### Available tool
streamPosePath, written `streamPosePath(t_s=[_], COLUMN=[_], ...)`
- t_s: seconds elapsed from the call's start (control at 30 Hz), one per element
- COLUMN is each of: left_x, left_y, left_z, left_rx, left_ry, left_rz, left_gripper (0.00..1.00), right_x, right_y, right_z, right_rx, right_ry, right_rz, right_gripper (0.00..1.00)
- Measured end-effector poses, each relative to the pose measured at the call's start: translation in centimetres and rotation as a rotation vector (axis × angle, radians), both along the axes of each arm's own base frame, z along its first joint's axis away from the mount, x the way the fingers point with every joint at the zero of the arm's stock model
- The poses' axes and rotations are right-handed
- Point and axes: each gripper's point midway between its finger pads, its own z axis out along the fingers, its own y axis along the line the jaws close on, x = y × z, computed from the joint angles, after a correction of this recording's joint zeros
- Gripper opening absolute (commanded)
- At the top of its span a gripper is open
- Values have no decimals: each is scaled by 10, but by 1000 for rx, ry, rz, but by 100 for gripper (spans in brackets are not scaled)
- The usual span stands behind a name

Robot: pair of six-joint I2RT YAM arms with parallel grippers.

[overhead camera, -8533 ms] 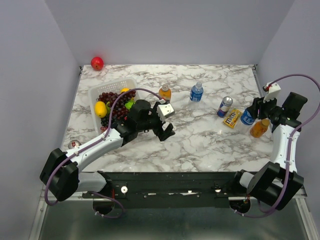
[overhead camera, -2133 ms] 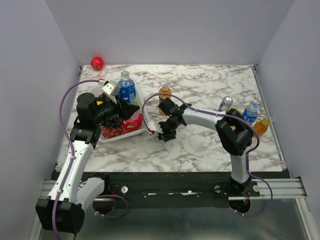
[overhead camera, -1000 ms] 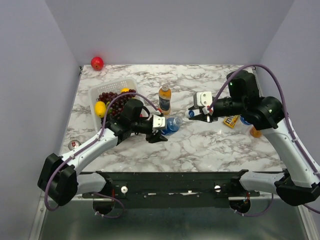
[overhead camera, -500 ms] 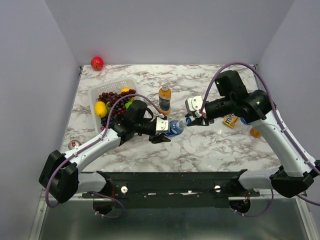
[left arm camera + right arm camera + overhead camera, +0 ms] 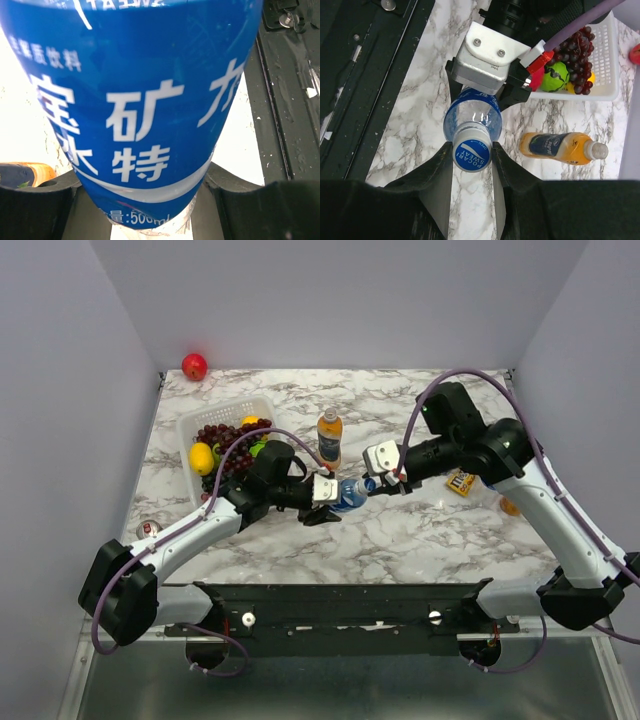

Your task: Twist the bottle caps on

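Observation:
My left gripper is shut on a clear bottle with a blue label, holding it tilted with its neck toward the right arm. In the left wrist view the label fills the frame between the black fingers. My right gripper is shut on a white bottle cap with a blue top, which sits against the neck of that bottle. From the top view the cap meets the bottle mouth. An orange drink bottle with a white cap stands behind; it also shows in the right wrist view.
A white basket of grapes and fruit stands at the left. A red apple lies at the far left corner. A yellow candy pack and another orange bottle sit at the right, partly behind my right arm.
My right gripper has moved left and up with the cap until it meets the neck of the bottle. The left arm has taken hold of the bottle.

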Motion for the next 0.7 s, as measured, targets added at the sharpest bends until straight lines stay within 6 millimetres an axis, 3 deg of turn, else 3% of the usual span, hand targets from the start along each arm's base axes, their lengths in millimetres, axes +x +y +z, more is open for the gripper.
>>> streamPosePath(t_s=[0.7], left_x=[5], left_y=[10], left_z=[-6], left_rx=[-45], left_ry=[-18], left_rz=[132], left_gripper=[0], right_x=[10], right_y=[6], right_z=[-15], right_rx=[-10], right_ry=[88], right_rz=[-81], right_gripper=[29])
